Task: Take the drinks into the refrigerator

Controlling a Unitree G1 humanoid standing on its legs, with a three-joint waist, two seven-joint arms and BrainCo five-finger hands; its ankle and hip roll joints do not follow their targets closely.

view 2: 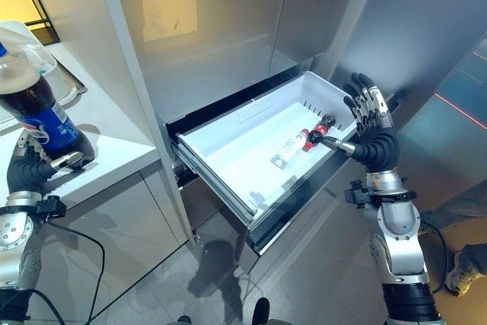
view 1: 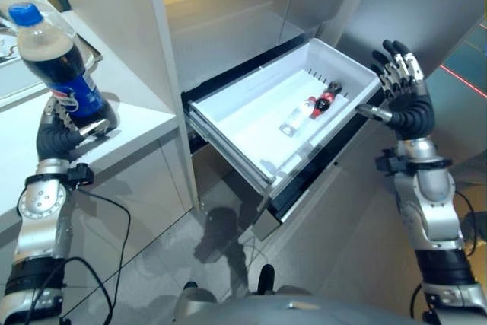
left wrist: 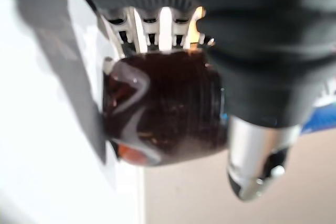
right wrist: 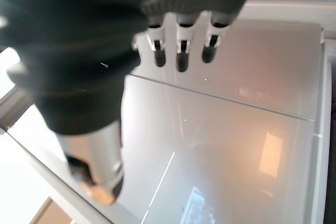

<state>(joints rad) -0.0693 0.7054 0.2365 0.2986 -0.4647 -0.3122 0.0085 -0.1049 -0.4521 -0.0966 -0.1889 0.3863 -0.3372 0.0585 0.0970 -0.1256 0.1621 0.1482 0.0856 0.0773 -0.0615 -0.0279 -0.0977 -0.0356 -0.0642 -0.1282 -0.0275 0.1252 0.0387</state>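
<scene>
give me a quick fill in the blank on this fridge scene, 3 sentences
1. The left hand is open around a cola bottle with a ____ cap.
2. The drawer is pulled ____.
3. The right hand, beside the drawer, has its fingers ____.

Missing words: blue; open; straight

Left hand round cola bottle

A dark cola bottle is wearing a blue cap and label; the drawer is showing white.
</scene>
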